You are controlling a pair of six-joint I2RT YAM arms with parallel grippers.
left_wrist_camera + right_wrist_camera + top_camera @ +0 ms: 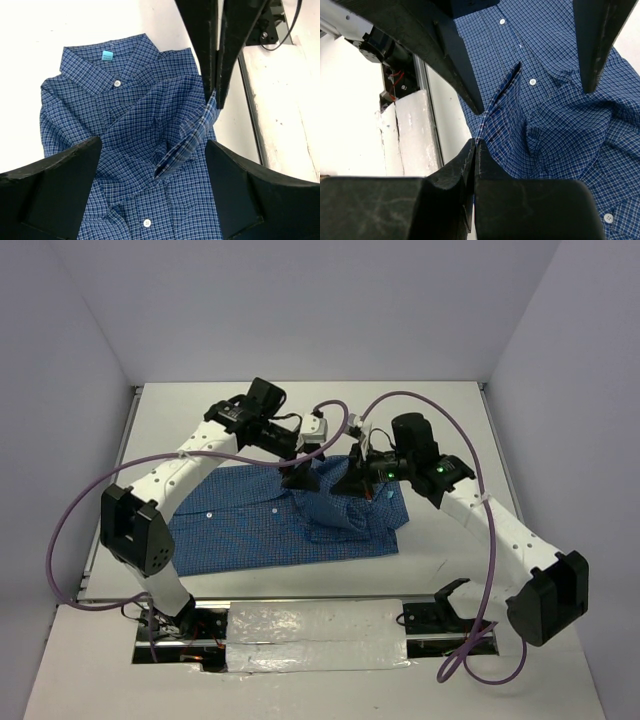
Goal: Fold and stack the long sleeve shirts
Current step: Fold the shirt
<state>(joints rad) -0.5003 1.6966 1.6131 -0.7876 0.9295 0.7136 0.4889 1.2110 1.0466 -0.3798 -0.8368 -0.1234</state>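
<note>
**Figure.** Two-arm fold, sleeve stage.

**Top external view.** The blue finely checked cloth long sleeve shirt, with its small white buttons facing up, lay on the flat white worktop between the two arms. Its long axis ran left to right across their front. The left-hand part lay flat and the right-hand part was rumpled.

The right pincer was pressed together on the cuffed sleeve end and held that strip of cloth raised off the shirt body. The left pincer stood spread wide and held nothing. It hung over the middle of the shirt, just beside the right pincer.

**Left wrist view.** The raised sleeve ran on a slant from the right pincer's tips down to the shirt body. It lay directly ahead of the left pincer, between its broad black fingers and touching neither. The line on which the fingers close crossed the strip's long axis. The pointed collar, with its small teal label, lay beyond, flat on the worktop.

**Reading.** The left arm appeared the nearer to the lower, slack part of the sleeve. A second grasp there would probably require the left pincer to descend and close across the strip, clear of the right pincer's tips.
</note>
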